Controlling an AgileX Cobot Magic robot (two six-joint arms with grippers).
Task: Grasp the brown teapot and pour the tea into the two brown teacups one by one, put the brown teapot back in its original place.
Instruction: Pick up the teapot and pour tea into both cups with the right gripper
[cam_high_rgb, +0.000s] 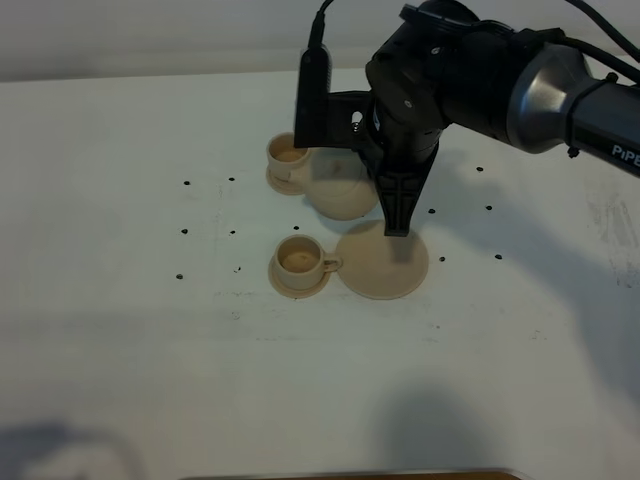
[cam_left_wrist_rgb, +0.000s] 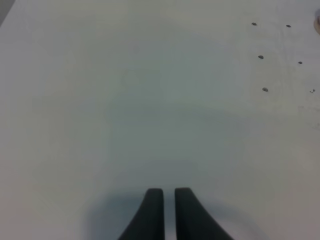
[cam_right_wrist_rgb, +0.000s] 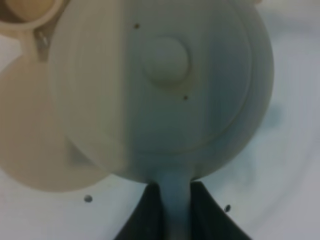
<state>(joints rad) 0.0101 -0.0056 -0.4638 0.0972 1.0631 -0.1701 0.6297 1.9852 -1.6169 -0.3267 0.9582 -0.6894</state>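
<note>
Right wrist view shows the right gripper (cam_right_wrist_rgb: 175, 194) clenched on the handle of the brown teapot (cam_right_wrist_rgb: 165, 85). In the exterior view the pot is at centre frame, just beside the upper teacup (cam_high_rgb: 288, 155). I would tilt slowly, keeping the spout above that cup.

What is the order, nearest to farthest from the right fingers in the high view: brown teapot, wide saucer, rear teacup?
1. Brown teapot: gripped by the fingers, to their left.
2. Wide saucer: lying just beneath them.
3. Rear teacup: farthest, back-left past the teapot.
</note>
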